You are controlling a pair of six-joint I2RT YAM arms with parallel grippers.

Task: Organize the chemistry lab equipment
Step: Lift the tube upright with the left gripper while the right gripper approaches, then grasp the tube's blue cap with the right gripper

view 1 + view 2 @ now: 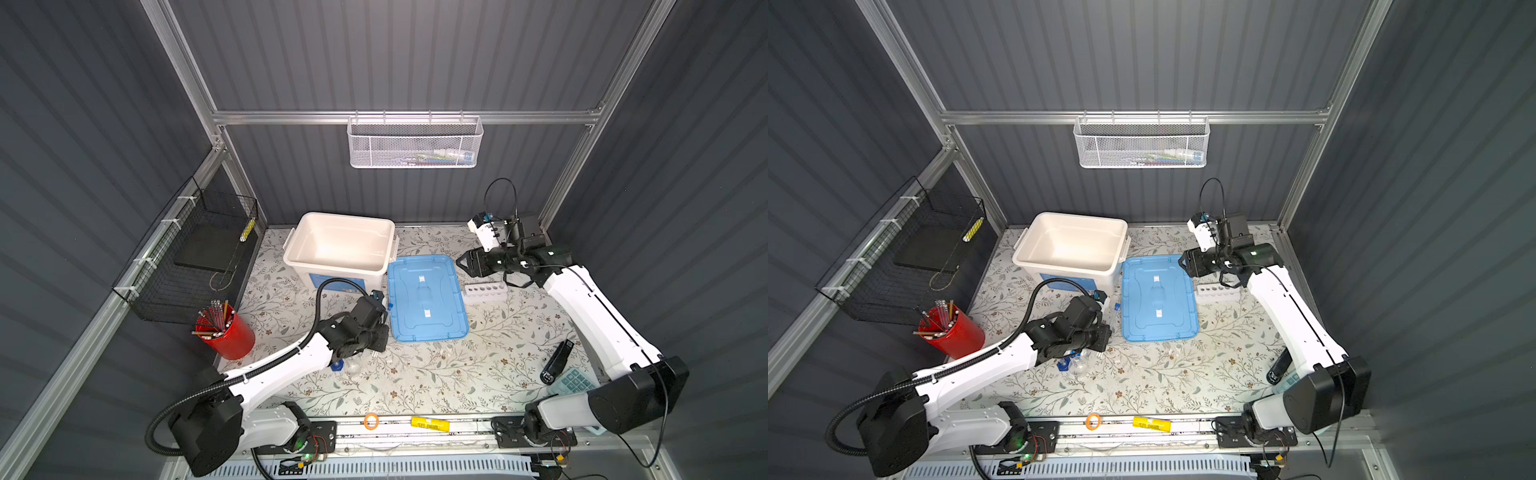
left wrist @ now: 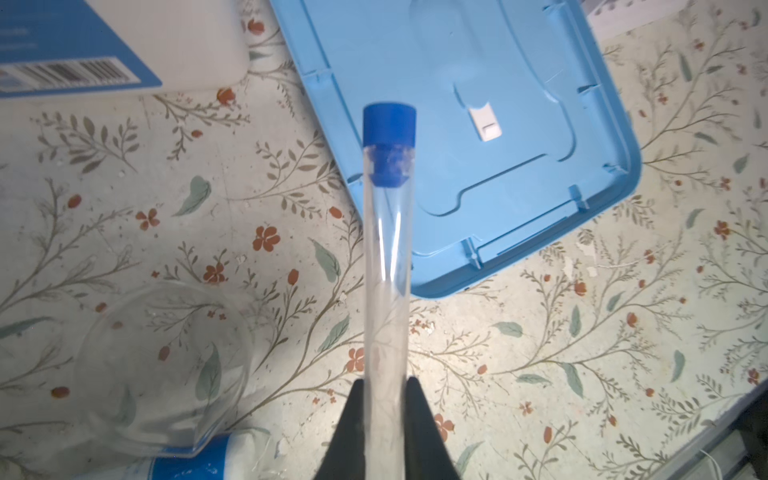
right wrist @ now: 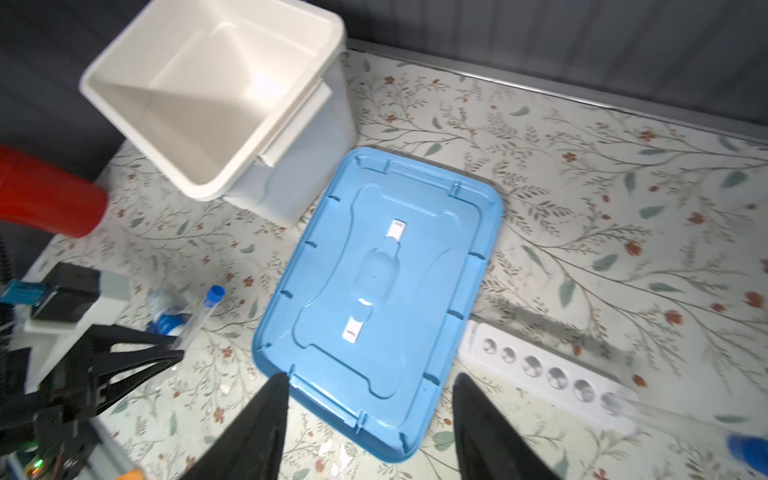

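The left gripper (image 2: 384, 388) is clamped on the blue-capped long tube (image 2: 386, 257). Its black fingers (image 2: 353, 419) pinch the clear wall near one end. The tube runs straight out past the fingertips to its blue cap (image 2: 389, 124), whose plug shows through the clear wall. The capped end hangs over the rim of the blue lid (image 2: 478, 124), which lies flat ahead of the gripper. Close beside the fingers sits a round flask (image 2: 162, 361), so clear that little but its outline shows. Next to it is a white blue-labelled bottle (image 2: 195, 461), cut off by the frame.

The right gripper (image 3: 370, 376) hovers over the lid's edge with its jaws apart and nothing between them. The white holed rack (image 3: 544, 374) lies just to its side. Another clear tube (image 3: 673, 415) at the rack's end is blurred and cut off. Beyond the lid stands an open white bin (image 3: 216, 95).

Everything rests on a floral table cover (image 1: 415, 374), enclosed by dark ribbed walls (image 1: 395, 62). A white mesh basket (image 1: 415, 143) hangs on the back rail. The pale blue calculator (image 1: 575, 382) is half hidden behind the right arm.
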